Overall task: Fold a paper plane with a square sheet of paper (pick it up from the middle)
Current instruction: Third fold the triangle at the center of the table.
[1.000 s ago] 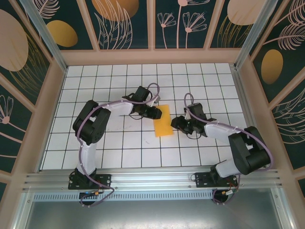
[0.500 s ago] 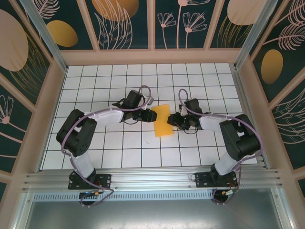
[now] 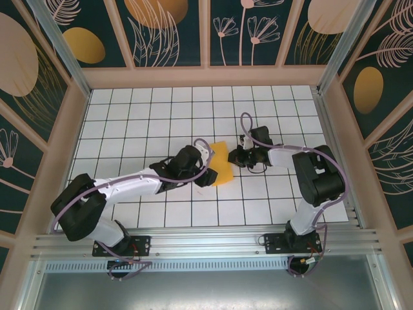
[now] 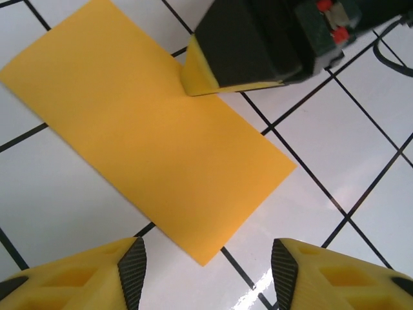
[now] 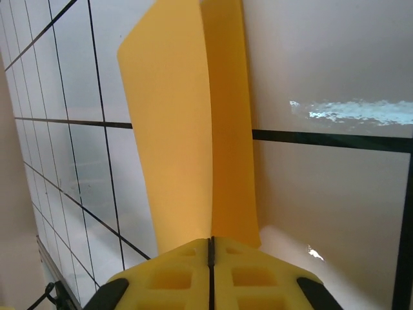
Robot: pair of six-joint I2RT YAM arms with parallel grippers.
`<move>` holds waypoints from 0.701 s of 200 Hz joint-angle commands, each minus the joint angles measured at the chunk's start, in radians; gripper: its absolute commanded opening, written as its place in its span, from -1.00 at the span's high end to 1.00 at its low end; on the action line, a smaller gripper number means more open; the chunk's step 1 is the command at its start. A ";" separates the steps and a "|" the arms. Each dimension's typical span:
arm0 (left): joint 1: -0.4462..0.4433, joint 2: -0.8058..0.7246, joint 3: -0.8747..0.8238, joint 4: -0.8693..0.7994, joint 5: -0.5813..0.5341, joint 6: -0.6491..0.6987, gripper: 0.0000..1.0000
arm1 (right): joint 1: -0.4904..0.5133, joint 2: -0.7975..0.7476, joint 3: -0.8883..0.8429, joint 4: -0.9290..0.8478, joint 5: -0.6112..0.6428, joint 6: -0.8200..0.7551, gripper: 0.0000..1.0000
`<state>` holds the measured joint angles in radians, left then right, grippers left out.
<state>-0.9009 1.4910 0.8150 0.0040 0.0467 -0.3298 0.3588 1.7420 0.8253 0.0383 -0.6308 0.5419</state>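
Top view: patterned panel walls (image 3: 168, 32), dark with pale leaf and disc motifs, enclose a white table (image 3: 129, 116) ruled into square tiles by black lines. The left arm (image 3: 122, 187) stretches low from its near-left base toward the middle of the table; the right arm (image 3: 316, 174) rises from its near-right base and bends back leftward toward the same spot. The square sheet of paper (image 3: 222, 161) lies near the middle of the table between the two arms, showing as an orange-yellow oblong with its long sides running roughly near to far. The left tool (image 3: 206, 177) sits at the sheet's near-left part, and the right tool (image 3: 233, 157) meets the sheet's right edge. Left wrist view: the sheet rests flat across several tiles, one corner pointing toward the gap between the left tool's fingers (image 4: 132, 265), which stand spread with nothing between them; the right tool's black-and-yellow tip touches the sheet's far long edge. Right wrist view: the right tool's fingers (image 5: 168, 278) are pressed together, only a thin seam between them, and the sheet runs away from their tips across the tiles; paper is caught in that seam.
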 commanded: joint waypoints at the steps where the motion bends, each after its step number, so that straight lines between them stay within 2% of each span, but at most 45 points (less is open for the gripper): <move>1: -0.060 0.017 0.023 0.022 -0.173 0.065 -0.17 | -0.007 -0.008 0.005 -0.001 -0.029 0.049 0.85; 64: -0.206 0.195 0.151 -0.001 -0.310 0.155 -0.39 | -0.006 -0.024 -0.039 0.052 -0.015 0.131 0.88; 140: -0.263 0.329 0.220 0.011 -0.442 0.141 -0.42 | -0.007 -0.032 -0.043 0.064 -0.014 0.161 0.88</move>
<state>-1.1526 1.7847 0.9974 0.0044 -0.3111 -0.1936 0.3588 1.7416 0.7937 0.0792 -0.6304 0.6849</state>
